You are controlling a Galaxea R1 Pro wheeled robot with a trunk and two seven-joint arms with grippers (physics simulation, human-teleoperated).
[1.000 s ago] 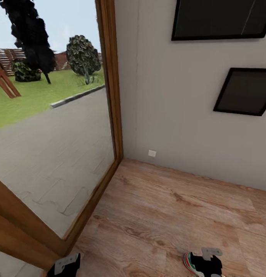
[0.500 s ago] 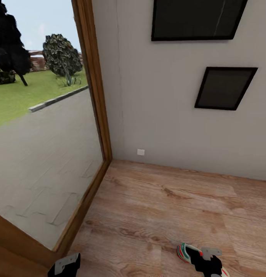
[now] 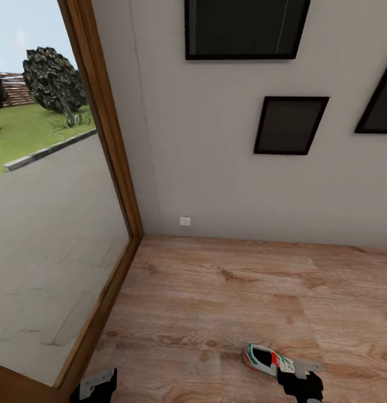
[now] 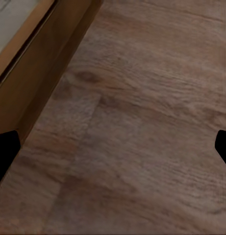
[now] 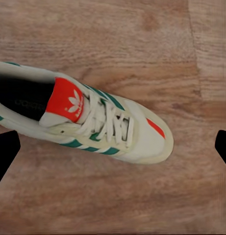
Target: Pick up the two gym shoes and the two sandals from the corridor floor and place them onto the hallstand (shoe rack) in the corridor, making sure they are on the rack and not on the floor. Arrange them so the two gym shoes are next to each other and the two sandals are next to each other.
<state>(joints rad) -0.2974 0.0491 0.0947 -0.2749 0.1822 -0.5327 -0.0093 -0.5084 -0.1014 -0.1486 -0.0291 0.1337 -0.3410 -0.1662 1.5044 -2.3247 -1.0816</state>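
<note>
Head view: one cream-white low gym shoe [image 3: 262,358] with green side stripes and a red-orange tongue tag lies on the light brown wood-plank corridor floor [image 3: 232,291], near and to the right, its toe end hidden under the right claw [image 3: 299,386]. Right wrist view: the shoe [image 5: 88,120] lies between widely parted fingertips, untouched. The left claw [image 3: 95,386] hangs released over bare floor beside the wooden door frame [image 3: 103,145].
</note>
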